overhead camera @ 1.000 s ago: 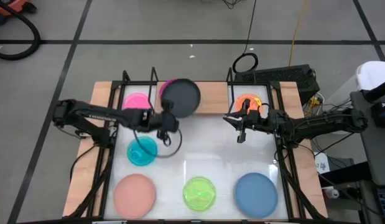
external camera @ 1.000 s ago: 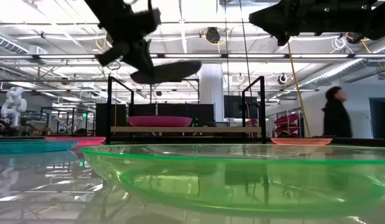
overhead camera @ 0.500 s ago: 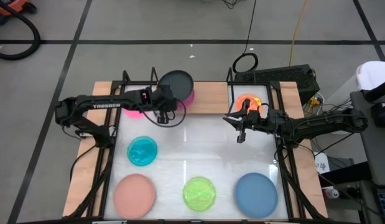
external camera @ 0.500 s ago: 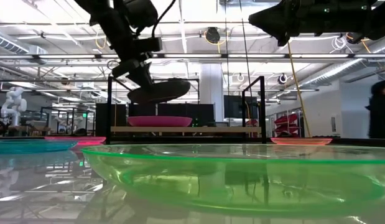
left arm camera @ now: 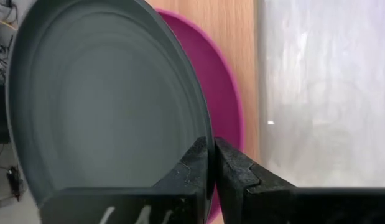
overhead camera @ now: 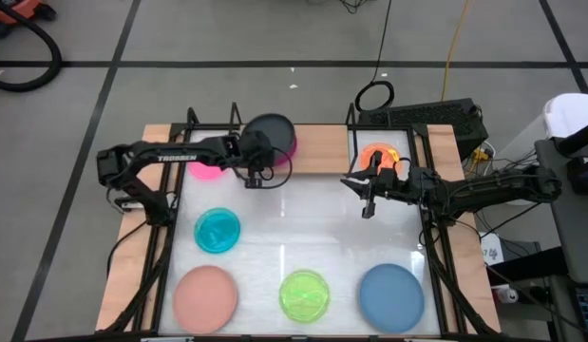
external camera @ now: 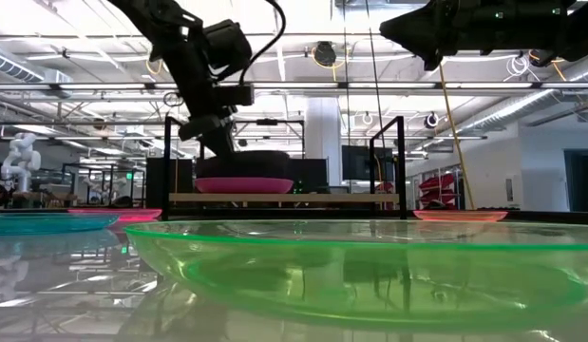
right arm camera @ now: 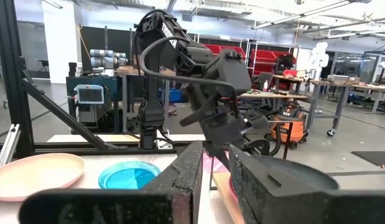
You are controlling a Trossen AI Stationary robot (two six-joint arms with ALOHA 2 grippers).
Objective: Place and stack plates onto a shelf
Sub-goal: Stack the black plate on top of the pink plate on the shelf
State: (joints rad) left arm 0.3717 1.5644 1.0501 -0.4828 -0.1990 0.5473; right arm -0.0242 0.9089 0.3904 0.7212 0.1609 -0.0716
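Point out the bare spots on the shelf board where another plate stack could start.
Free: the shelf stretch between the black plate on the magenta plate and the orange plate. Crowded: the left end, with the hot pink plate and left gripper.

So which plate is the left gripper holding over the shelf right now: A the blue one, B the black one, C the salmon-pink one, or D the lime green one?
B: the left gripper pinches the black plate's rim, directly above the magenta plate lying on the shelf.
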